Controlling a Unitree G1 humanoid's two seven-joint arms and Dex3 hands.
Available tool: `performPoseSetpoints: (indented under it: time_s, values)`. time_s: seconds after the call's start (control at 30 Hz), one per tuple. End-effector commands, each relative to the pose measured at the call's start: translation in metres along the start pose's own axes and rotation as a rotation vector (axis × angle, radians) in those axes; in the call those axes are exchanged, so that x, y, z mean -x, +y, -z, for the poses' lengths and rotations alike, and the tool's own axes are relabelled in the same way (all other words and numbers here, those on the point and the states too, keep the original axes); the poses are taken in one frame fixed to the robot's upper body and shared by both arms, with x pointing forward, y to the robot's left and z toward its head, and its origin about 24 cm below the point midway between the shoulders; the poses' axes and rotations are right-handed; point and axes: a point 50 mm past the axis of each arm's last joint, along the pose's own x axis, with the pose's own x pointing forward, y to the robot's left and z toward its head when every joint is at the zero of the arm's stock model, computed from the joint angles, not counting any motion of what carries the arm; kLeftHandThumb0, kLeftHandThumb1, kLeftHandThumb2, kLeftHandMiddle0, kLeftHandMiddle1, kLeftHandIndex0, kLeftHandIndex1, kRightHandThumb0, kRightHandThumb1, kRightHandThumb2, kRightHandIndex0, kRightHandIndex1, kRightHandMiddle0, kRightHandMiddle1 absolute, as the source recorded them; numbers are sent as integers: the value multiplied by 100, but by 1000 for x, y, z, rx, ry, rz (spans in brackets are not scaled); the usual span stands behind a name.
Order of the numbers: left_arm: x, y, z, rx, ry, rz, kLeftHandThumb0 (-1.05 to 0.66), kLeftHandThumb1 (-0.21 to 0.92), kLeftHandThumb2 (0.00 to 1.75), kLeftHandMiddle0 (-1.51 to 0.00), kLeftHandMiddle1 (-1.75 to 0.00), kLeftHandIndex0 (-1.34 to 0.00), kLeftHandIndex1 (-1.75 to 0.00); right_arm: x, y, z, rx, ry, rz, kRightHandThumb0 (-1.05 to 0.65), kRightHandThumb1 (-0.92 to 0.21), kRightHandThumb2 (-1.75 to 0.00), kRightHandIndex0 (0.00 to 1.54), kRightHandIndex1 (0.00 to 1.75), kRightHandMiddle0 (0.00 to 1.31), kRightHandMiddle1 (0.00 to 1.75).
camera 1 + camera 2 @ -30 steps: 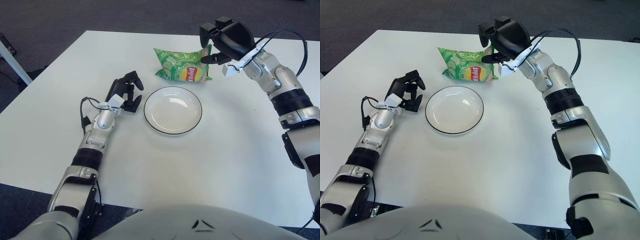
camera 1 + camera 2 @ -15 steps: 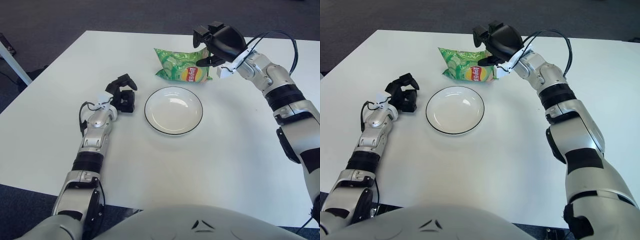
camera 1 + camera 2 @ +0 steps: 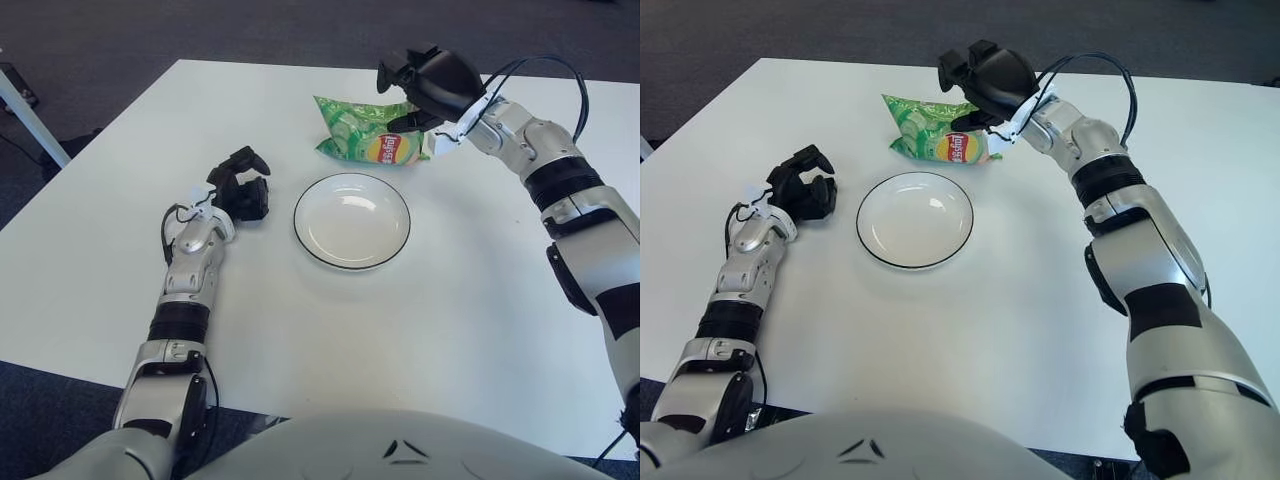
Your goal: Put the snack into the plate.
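Reaching over the far side of the white bench (image 3: pixel 480 330), the right hand (image 3: pixel 425 85) hovers above the right end of the green snack bag (image 3: pixel 370 132), fingers spread and arched, gripping nothing. The snack bag lies flat on the bench at 12 o'clock from the plate (image 3: pixel 352 220), just beside its far rim and outside it. At 9 o'clock from the plate the left hand (image 3: pixel 240 186) rests near the rim, fingers curled together on nothing. The right arm's black cable (image 3: pixel 560 70) loops above the forearm.

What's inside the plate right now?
Nothing: the plate shows only its bare white bowl. The snack bag lies behind it on the table, under the right hand.
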Motion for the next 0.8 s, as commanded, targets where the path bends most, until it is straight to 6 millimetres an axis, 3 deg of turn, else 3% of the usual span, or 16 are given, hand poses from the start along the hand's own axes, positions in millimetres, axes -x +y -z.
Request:
performPoseSetpoints:
  time_s: [0.0,0.27,0.47,0.57,0.63,0.77]
  values:
    - [13,-11,32,96,106,-6,-48,32,132,-128,-175,-61,-175,-6,-6,-2,16,-27,12,-86,-92,-60,25,129,0,131]
    - [14,-11,32,70,101,-5,-47,33,130,-127,-175,-60,-175,-10,-8,-1,14,-27,-8,-88,-92,-63,21,119,0,125]
    - [14,-11,32,58,96,0,-47,34,129,-127,-175,-59,-175,-12,-7,-1,-12,-24,-78,-94,-92,-71,14,99,0,112]
    - [14,-12,31,47,92,1,-47,34,129,-127,-175,-59,-175,-13,-5,0,-69,-20,-190,-98,-92,-79,4,73,0,95]
    - [14,-12,31,40,89,2,-47,34,128,-128,-175,-59,-175,-13,-4,0,-104,-20,-256,-102,-92,-88,2,38,0,67]
    - [14,-12,32,35,85,8,-47,34,128,-128,-175,-59,-175,-13,2,-1,-146,-10,-344,-104,-92,-94,0,13,0,44]
